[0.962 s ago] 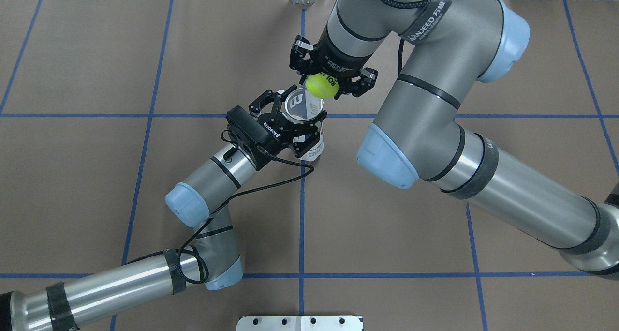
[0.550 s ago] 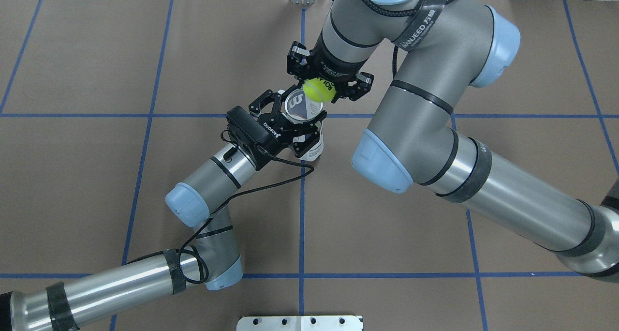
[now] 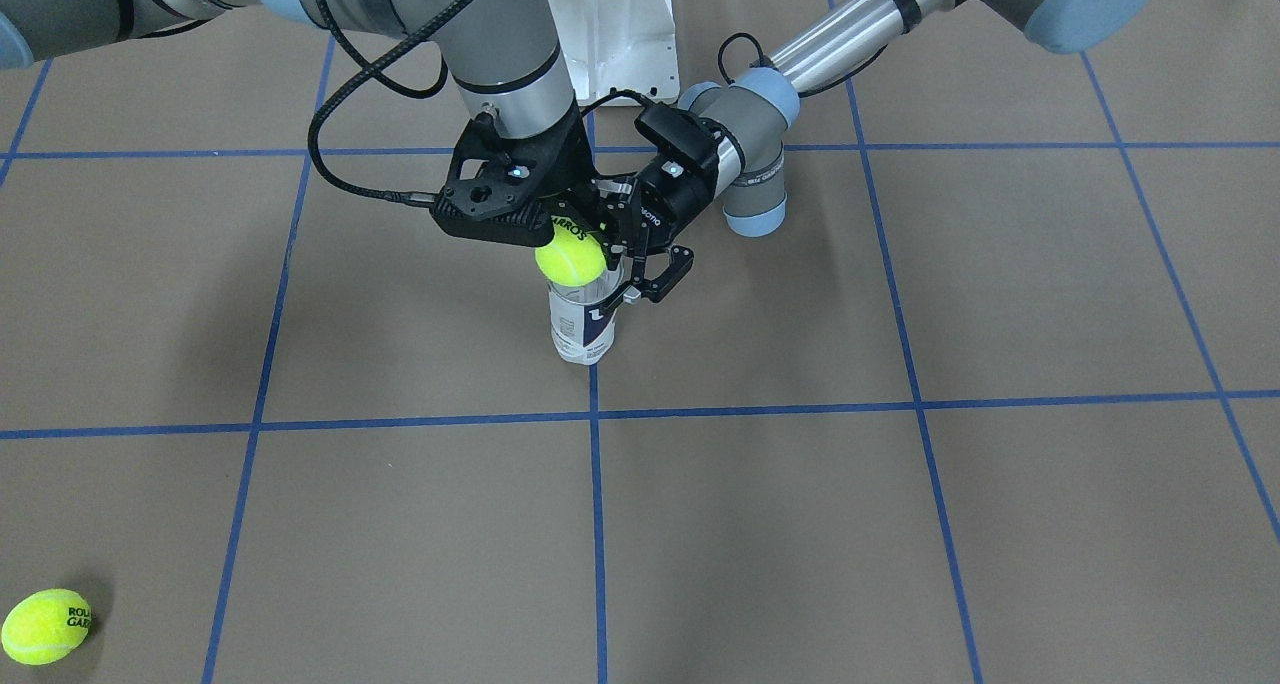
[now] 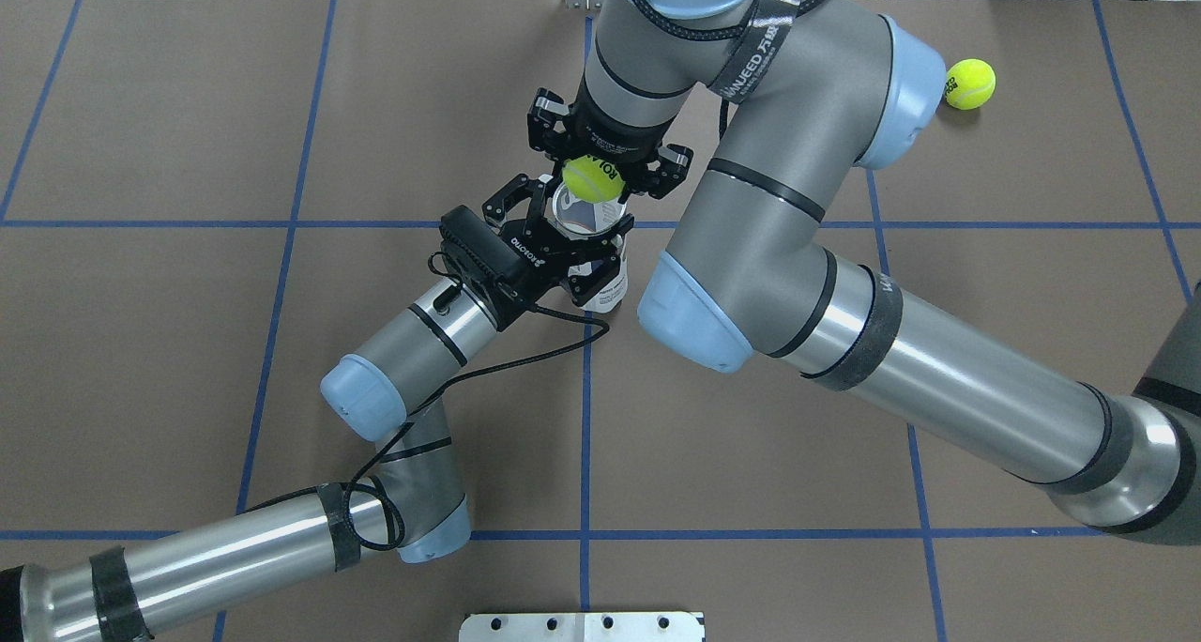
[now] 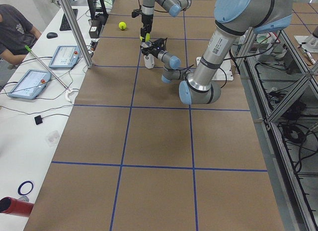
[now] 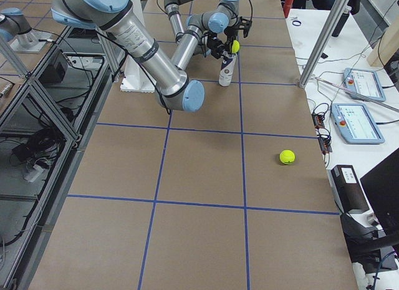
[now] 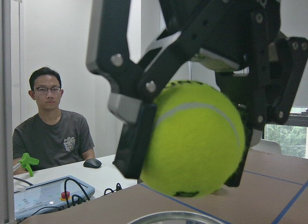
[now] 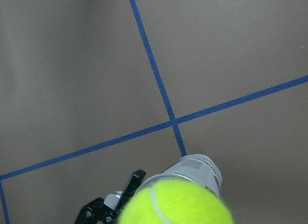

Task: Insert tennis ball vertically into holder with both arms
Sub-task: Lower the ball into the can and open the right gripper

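The holder (image 4: pixel 610 290), a clear can with a white and navy label, stands upright near the table's middle and also shows in the front view (image 3: pixel 580 329). My left gripper (image 4: pixel 572 245) is shut around its upper part. My right gripper (image 4: pixel 595 171) is shut on a yellow tennis ball (image 4: pixel 593 179) and holds it just above the can's open mouth, overlapping its far rim. In the left wrist view the ball (image 7: pixel 197 137) hangs a little above the metal rim (image 7: pixel 173 217). The right wrist view shows the ball (image 8: pixel 175 204) over the can (image 8: pixel 199 170).
A second tennis ball (image 4: pixel 969 84) lies loose at the far right of the table, also in the front view (image 3: pixel 45 626). The white pedestal base (image 3: pixel 615 24) stands behind the arms. An operator (image 7: pixel 50 132) sits at a side table with tablets (image 6: pixel 361 121).
My right arm has moved slightly left and down with the ball, which was already over the can's rim. This uncovered the loose ball at the far right. The left arm has not moved.
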